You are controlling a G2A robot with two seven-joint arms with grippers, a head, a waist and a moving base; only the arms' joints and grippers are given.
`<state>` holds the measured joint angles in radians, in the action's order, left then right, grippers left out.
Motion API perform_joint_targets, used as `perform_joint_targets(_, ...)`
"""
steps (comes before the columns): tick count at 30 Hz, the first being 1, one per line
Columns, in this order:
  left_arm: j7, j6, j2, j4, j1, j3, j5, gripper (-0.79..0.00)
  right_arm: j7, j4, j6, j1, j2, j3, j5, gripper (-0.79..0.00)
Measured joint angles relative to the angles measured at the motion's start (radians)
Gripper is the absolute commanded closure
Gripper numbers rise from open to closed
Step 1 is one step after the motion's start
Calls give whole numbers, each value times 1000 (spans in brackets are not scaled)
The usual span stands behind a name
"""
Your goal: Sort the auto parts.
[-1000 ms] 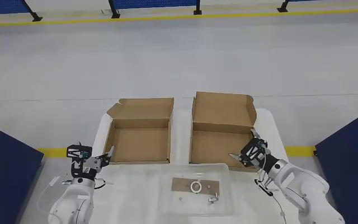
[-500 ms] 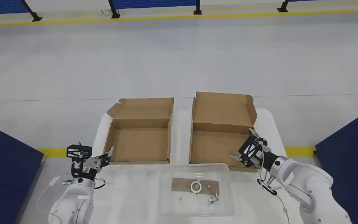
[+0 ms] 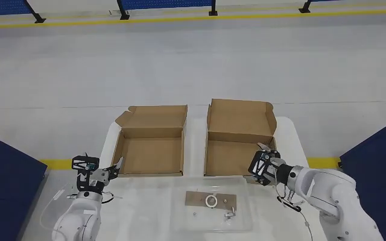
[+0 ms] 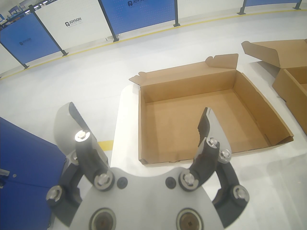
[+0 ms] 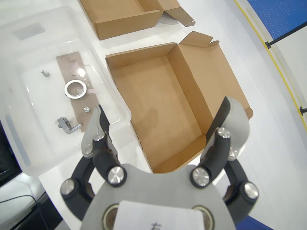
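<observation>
The left hand [image 4: 139, 110] and right hand [image 5: 162, 107] gape wide, empty. The ring [image 5: 75, 89] looks light, stiff and slippery; pinch across its rim.

One logo with a short word repeats on the blue and white partition panels [image 4: 136, 8].

"How's the left gripper [image 4: 139, 110] sitting?"

"Jaws spread wide with nothing between them. The arm's tucked low at the near left, aimed straight ahead."

"And the right gripper [image 5: 163, 106]?"

"Jaws spread just as wide, also holding nothing. The wrist's turned so it points inward, toward the left arm's side."
</observation>
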<state>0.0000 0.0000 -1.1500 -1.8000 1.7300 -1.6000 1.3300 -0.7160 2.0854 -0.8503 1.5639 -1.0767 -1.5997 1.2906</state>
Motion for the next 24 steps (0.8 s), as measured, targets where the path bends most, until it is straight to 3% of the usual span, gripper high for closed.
perform_joint_targets(8, 0, 0, 0, 0, 0, 0, 0, -785, -204, 8, -50, -65, 15, 57, -109, -785)
perform_joint_targets(24, 0, 0, 0, 0, 0, 0, 0, -785, -198, -11, -50, -76, 37, 123, -93, -785)
